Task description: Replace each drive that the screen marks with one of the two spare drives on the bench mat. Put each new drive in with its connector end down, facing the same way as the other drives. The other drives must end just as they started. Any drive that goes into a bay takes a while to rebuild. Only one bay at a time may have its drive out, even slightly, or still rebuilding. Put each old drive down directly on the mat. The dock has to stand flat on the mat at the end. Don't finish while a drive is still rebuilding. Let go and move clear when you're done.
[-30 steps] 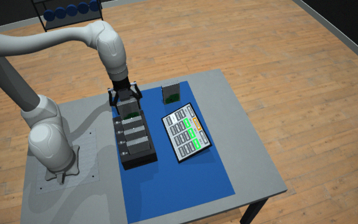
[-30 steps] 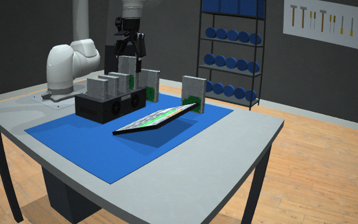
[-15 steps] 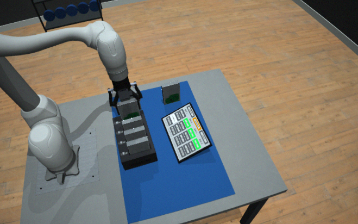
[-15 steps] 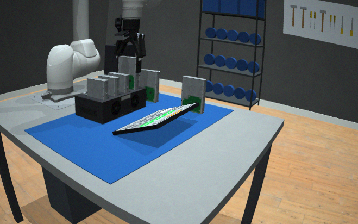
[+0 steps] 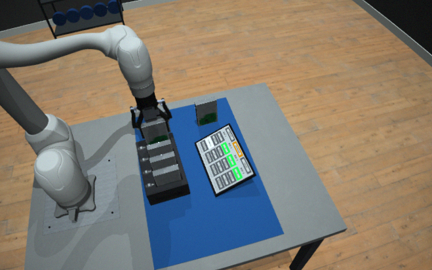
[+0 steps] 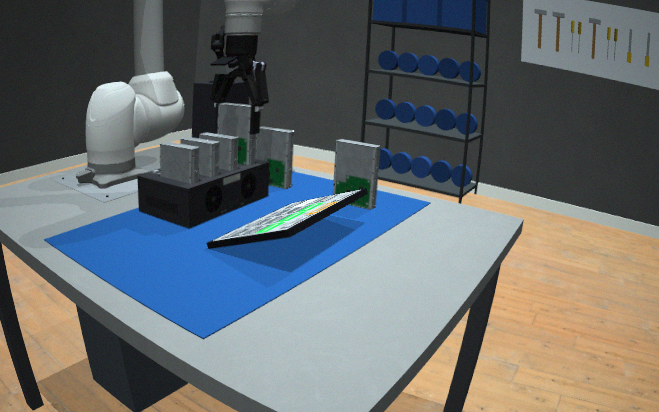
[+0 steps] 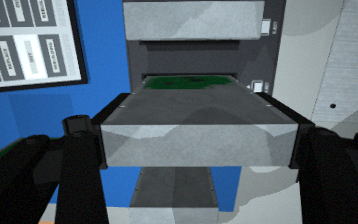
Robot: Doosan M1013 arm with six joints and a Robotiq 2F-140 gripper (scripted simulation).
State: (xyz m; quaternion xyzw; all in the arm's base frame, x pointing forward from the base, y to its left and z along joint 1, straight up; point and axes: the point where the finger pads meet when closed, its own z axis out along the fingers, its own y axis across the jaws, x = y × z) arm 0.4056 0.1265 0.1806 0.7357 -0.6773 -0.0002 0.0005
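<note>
Here's the claw (image 5: 156, 129) (image 6: 237, 115) (image 7: 192, 108) over the far end of the dock (image 5: 168, 197) (image 6: 165, 199) (image 7: 187, 56), its fingers fairly wide apart yet clamped on both narrow edges of a drive (image 5: 155, 131) (image 6: 233, 120) (image 7: 200, 145), connector end down, standing much taller than the three seated drives beside it! The screen (image 5: 224, 159) (image 6: 285, 217) (image 7: 30, 42) lights that end bay as out, the other three green, so this looks like the insertion or removal at the end bay; which of the two, I cannot tell

Now the handling: a stiff metal slab, probably moderately heavy for its size, smooth enough to slip if the squeeze goes slack, and that green circuit board low on its face looks the fragile part. Holding the side edges near the top is right, well above the board! Keep it upright and travel straight along the slot, because a tilt could jam it or drag the dock off the mat (image 5: 210, 228) (image 6: 203, 307) (image 7: 102, 50). Two more drives stand on the blue: one (image 5: 206, 112) (image 6: 356, 166) behind the screen, another (image 6: 278, 153) (image 7: 174, 187) just past the dock
</note>
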